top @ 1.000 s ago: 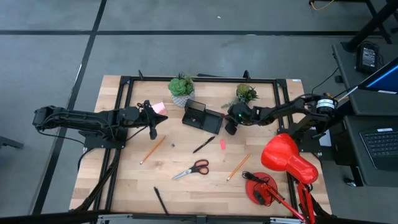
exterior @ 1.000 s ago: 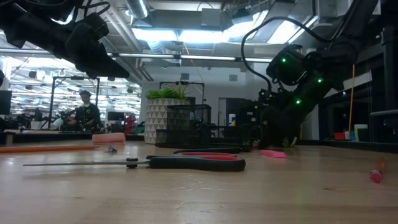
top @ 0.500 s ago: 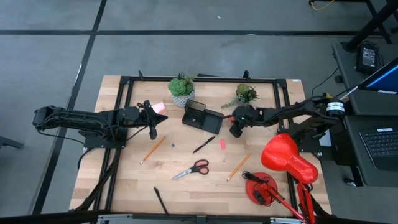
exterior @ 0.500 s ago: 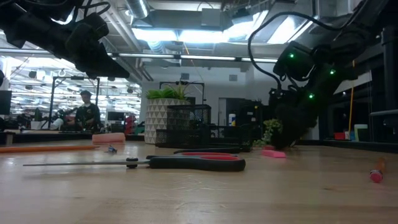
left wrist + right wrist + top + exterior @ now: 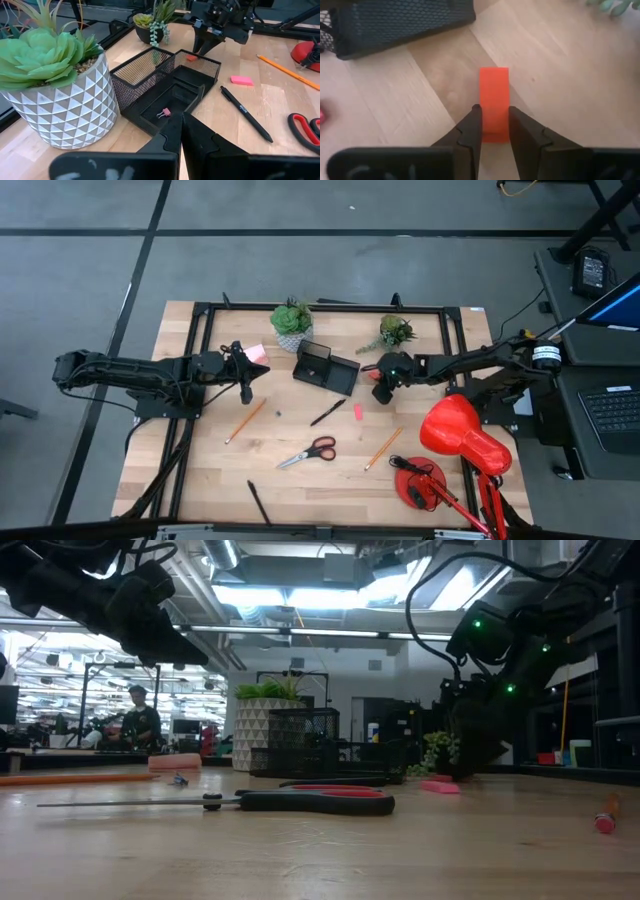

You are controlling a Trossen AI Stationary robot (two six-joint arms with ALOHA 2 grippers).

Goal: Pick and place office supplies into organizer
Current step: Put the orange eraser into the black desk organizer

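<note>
My right gripper is shut on an orange-red eraser, just right of the black mesh organizer; from above it shows as. My left gripper waits shut at the table's left, aimed at the organizer, whose low tray holds a small pink clip. Flat on the wood lie a pink eraser, a black pen, red-handled scissors, two pencils, another pen and a pink sticky pad. My right gripper pinches the eraser's two long sides near its end between its two fingers. The fingers slant down from the table's right and lie along the eraser. The eraser sticks out past the fingertips and appears lifted just clear of the wood.
Two potted plants stand behind the organizer at the far edge. A red desk lamp fills the near right corner. A black pen lies between the organizer and the scissors.
My right gripper has risen and drawn back from beside the organizer toward the table's right edge, its fingers staying shut. My left arm has kept still.
</note>
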